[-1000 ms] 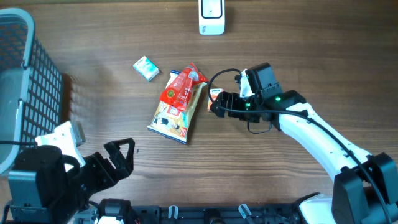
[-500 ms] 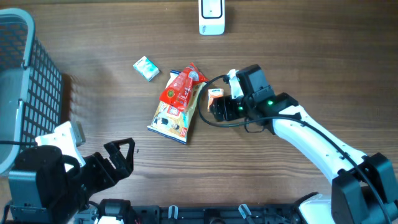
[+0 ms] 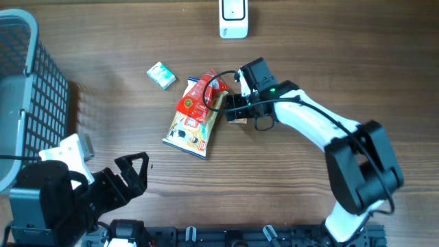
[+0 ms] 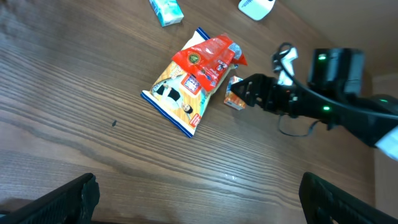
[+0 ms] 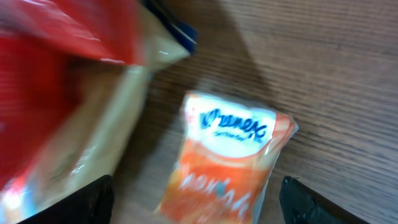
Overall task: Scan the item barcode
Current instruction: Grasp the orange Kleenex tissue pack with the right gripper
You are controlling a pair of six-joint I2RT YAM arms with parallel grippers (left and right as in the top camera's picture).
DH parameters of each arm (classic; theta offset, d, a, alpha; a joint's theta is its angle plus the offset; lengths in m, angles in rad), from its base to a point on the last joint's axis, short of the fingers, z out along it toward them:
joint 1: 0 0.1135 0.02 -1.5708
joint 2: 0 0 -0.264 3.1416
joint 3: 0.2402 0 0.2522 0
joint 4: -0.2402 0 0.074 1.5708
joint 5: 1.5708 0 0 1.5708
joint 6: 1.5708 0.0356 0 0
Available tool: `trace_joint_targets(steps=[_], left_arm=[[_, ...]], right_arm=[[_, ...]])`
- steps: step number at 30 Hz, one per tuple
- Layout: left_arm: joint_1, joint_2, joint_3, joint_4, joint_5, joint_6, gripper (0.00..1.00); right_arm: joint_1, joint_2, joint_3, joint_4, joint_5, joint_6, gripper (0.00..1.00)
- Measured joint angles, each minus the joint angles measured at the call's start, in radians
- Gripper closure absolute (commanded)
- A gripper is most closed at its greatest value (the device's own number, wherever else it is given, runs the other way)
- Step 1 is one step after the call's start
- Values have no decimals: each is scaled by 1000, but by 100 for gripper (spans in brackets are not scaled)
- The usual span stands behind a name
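Both jaws spread wide; orange tissue pack point(image 5: 227, 155) marked "Kleenex", between right jaws.

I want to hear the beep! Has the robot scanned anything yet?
Nothing looks done yet. The right claw is open, down by the small orange tissue pack, which lies on the table beside the snack bags, not lifted. Left to do: grab it, carry it to the white box at the far edge, probably the scanner, and show its barcode.
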Motion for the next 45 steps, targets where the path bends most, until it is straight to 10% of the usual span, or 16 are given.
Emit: trace_joint_targets(steps=[28,45], left_arm=[[0,0,0,0,0,0,0],[0,0,0,0,0,0,0]], right_arm=[[-216,41,-10,49,-390,53,30],[-218,140,-9,60,-454,117,96]])
